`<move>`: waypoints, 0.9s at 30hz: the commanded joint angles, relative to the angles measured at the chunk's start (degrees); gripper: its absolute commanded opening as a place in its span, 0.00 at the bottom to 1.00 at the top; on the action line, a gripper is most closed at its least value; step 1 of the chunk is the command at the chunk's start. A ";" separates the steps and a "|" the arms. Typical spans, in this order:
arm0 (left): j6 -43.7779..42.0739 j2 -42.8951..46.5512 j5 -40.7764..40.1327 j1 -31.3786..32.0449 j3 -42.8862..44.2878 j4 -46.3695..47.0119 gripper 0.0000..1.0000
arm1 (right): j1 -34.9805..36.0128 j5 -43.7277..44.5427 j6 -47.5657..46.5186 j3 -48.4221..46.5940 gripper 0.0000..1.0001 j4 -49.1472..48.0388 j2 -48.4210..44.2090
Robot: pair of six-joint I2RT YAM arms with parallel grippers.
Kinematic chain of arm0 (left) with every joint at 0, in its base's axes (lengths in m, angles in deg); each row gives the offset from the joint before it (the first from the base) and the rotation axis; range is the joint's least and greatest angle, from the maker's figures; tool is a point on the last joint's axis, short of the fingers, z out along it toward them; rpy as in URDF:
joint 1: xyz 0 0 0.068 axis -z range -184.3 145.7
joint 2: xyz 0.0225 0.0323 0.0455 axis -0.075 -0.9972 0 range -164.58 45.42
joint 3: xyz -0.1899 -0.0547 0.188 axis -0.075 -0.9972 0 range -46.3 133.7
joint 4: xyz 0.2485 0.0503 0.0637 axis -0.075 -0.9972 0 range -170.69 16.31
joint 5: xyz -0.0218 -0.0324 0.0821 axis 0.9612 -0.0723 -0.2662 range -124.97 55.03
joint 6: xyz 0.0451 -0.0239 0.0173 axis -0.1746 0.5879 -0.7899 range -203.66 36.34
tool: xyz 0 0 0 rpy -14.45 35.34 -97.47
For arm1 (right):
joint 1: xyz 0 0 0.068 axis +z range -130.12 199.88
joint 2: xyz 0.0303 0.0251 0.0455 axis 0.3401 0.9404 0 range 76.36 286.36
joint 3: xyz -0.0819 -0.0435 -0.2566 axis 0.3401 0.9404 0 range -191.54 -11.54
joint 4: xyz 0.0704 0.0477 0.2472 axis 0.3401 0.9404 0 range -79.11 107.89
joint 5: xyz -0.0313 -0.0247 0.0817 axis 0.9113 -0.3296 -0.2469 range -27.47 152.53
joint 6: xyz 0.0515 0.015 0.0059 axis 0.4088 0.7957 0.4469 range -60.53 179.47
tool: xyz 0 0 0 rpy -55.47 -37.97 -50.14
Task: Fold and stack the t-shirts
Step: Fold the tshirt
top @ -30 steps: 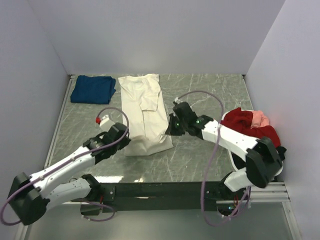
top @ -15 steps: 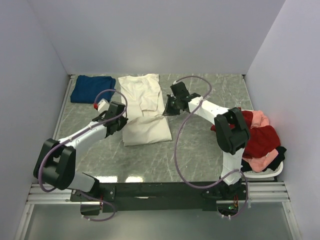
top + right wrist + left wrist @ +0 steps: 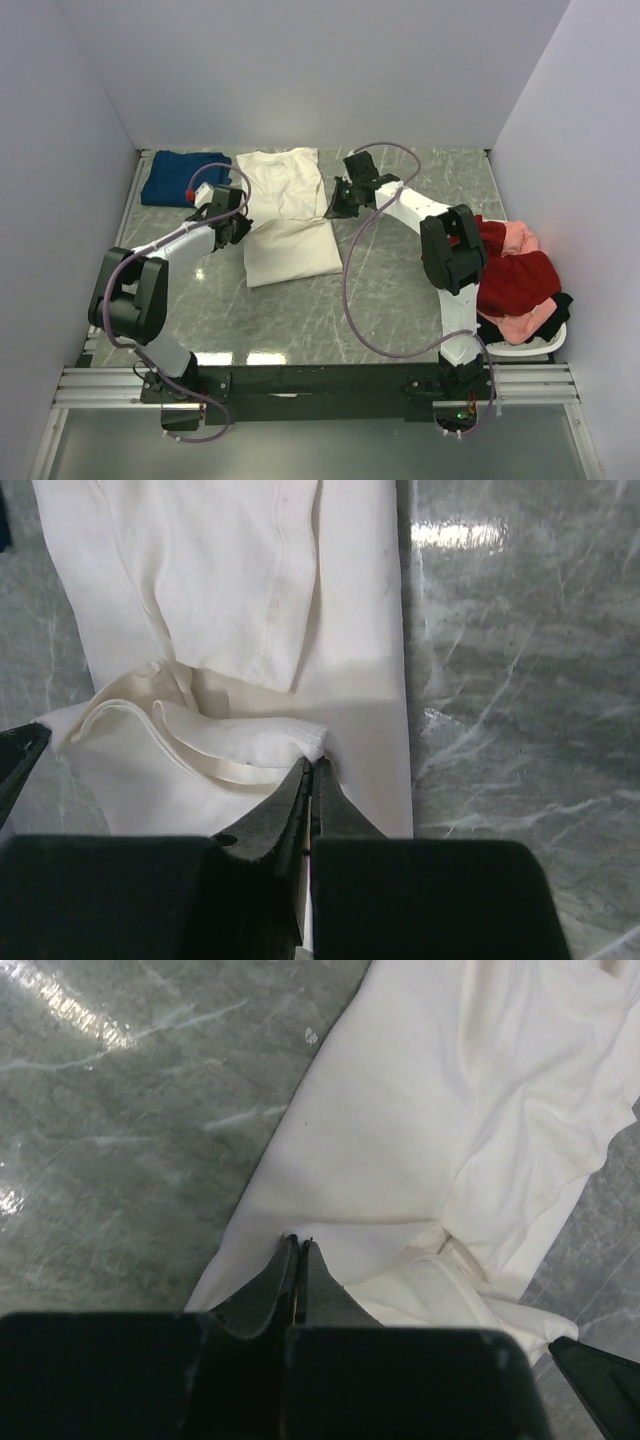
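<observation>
Top external view: the cream t-shirt (image 3: 285, 250) lies mid-tabletop (image 3: 395, 275), its near hem doubled over. The left tool (image 3: 298, 1247) and right tool (image 3: 312, 767) each pinch a hem corner, evidently to keep the fold even. A folded dark blue t-shirt (image 3: 185, 178) lies far-left.

- The cream-white t-shirt (image 3: 290, 210) lies lengthwise at the middle of the bench (image 3: 400, 290), running from centre towards 12 o'clock. Its far part is spread flat. Its near part is doubled into a loose, puffed fold with soft creases. The left gripper (image 3: 298, 1243) pinches the 9 o'clock edge, and the right gripper (image 3: 312, 764) pinches a bunched hem at the 3 o'clock edge.
- The dark blue t-shirt (image 3: 185, 178) rests at 10 o'clock, folded into a neat rectangle just beside the cream one.
- A heap of t-shirts (image 3: 520, 275) sits at 4 o'clock, crumpled, mostly red with pink and a little black.
</observation>
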 commanded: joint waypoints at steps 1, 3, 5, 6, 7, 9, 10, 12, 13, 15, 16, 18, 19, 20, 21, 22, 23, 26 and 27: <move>-2.56 -1.33 2.34 -0.89 2.81 3.24 0.01 | -1.15 -1.12 -1.22 -4.29 0.00 0.47 2.13; -4.39 -2.56 5.84 -1.94 2.90 7.10 0.01 | -1.50 -1.73 -1.04 -4.82 0.02 0.48 2.58; -5.02 -3.44 7.97 -3.17 3.16 8.34 0.03 | -1.85 -2.00 -1.04 -4.82 0.16 0.39 2.58; -5.54 -3.70 10.41 -3.61 2.73 10.69 0.06 | -1.94 -2.44 -1.13 -4.65 0.21 0.04 2.23; -5.81 -3.45 11.22 -4.31 2.29 11.33 0.12 | -2.20 -2.53 -1.31 -4.65 0.27 0.04 1.97; -6.51 -2.48 11.93 -4.84 1.67 13.87 0.31 | -2.38 -2.35 -2.01 -5.17 0.41 0.47 1.18; -6.86 -2.04 12.10 -5.10 1.75 14.06 0.32 | -2.47 -1.83 -2.27 -5.26 0.45 0.82 0.74; -7.74 -0.03 11.67 -5.46 1.93 13.53 0.41 | -2.47 -1.12 -3.06 -4.48 0.52 1.00 -1.28; -8.09 0.68 11.41 -5.46 2.02 13.53 0.44 | -2.47 -0.77 -3.24 -3.77 0.52 0.74 -2.25; -8.53 2.96 10.62 -5.46 2.63 12.48 0.51 | -1.86 -0.68 -2.89 -0.19 0.52 -1.27 -5.31; -8.54 3.58 10.35 -5.20 2.72 11.52 0.51 | -1.42 -0.16 -2.89 0.88 0.52 -1.98 -6.20; -8.27 4.64 9.47 -4.67 3.16 9.33 0.51 | 0.42 0.98 -3.15 2.64 0.52 -2.51 -7.78; -8.27 4.99 9.21 -3.80 3.25 8.88 0.50 | 1.39 1.16 -3.24 3.00 0.51 -2.77 -8.05; -8.01 5.26 8.42 -3.27 2.90 7.83 0.40 | 2.09 1.16 -3.50 3.09 0.50 -2.95 -8.14; -7.57 5.43 8.07 -2.83 2.55 7.56 0.35 | 3.67 1.42 -3.77 2.91 0.50 -3.21 -7.88; -7.40 5.52 7.98 -1.87 2.02 7.82 0.31 | 4.38 1.86 -3.94 2.56 0.50 -3.04 -7.45; -7.05 5.43 7.89 -1.59 1.58 8.60 0.24 | 4.99 2.48 -4.47 1.95 0.50 -2.87 -7.01; -6.69 2.64 9.12 -0.80 0.78 9.32 0.10 | 6.32 3.01 -4.65 -1.30 0.49 -1.11 -3.50; -6.86 1.93 9.38 -0.71 0.96 9.49 0.07 | 6.32 3.18 -4.56 -1.92 0.49 -1.19 -2.27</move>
